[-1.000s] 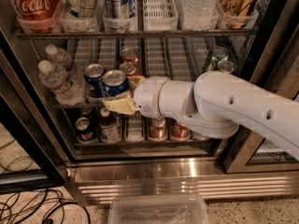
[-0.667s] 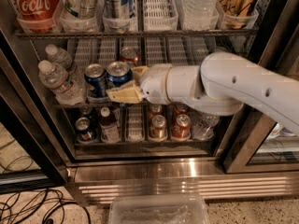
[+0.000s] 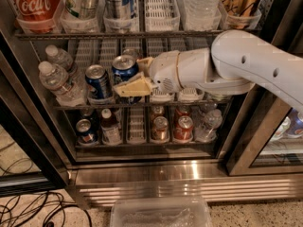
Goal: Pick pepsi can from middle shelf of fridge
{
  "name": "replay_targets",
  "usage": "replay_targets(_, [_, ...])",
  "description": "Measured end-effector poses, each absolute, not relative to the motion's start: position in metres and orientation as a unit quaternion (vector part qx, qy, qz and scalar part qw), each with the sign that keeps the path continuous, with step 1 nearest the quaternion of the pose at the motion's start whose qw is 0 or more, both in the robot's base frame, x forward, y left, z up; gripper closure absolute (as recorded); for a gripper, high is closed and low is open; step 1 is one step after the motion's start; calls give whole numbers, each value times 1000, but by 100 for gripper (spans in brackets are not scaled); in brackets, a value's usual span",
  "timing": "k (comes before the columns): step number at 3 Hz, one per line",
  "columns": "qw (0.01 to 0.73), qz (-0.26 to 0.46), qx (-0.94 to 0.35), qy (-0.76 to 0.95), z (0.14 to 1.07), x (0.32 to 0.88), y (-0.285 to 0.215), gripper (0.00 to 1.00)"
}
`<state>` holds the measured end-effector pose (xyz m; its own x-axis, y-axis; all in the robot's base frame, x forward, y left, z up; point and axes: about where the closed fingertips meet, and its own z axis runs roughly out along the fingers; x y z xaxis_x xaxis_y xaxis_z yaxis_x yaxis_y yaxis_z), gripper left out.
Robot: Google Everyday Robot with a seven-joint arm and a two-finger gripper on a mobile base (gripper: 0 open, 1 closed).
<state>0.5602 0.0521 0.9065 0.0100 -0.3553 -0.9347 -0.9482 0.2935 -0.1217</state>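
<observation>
Pincer (image 3: 128, 76) sits at the pepsi can (image 3: 124, 66) on the middle shelf (image 3: 108, 51); I cannot tell whether it grips. If I withdraw on a loose hold, the can could topple against its blue neighbour (image 3: 98, 82).

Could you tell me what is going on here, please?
The robot's single arm is stretched into the open fridge, and its gripper is closed on a blue pepsi can at the middle shelf, one finger on either side of it. The can is upright and is not out of the fridge yet. The lower finger hides its base, so I cannot tell whether it is off the shelf. A second blue can stands between it and the water bottles.
</observation>
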Motion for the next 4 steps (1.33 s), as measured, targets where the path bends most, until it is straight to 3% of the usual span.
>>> replay_targets(2, [487, 306, -518, 632, 905, 558, 59, 100])
replay_targets(4, [460, 326, -526, 637, 888, 518, 75, 100])
